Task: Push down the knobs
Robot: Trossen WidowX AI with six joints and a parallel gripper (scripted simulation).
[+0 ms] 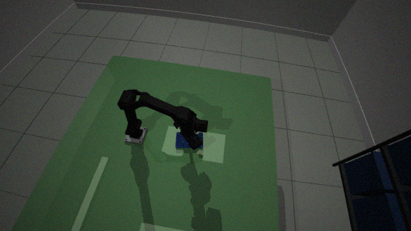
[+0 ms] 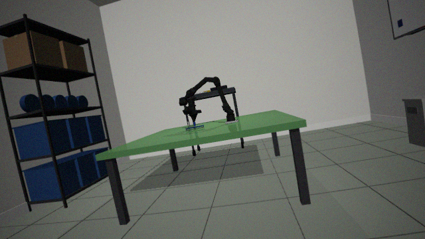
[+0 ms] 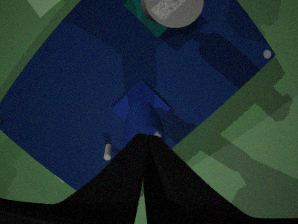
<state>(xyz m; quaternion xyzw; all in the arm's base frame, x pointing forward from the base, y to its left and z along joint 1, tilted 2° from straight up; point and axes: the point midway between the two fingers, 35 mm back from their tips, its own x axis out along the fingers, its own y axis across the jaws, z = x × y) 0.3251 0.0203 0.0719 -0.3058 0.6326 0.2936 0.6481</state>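
Note:
The blue circuit board [image 3: 60,96] [image 1: 180,142] [image 2: 196,127] lies on the green table. A blue knob [image 3: 140,106] stands near the board's middle. My gripper [image 3: 145,144] [image 1: 194,145] [image 2: 194,122] is shut, with nothing between its fingers. Its closed tips are low over the board at the near edge of the blue knob. I cannot tell whether they touch it. The arm hides part of the board in the top view.
Pale green rectangles [image 1: 214,147] are marked on the table [image 1: 241,128] under and around the board. The arm's base [image 1: 136,135] stands to the board's left. A pale strip [image 1: 91,189] lies near the front left. A shelving rack [image 2: 50,109] stands off the table.

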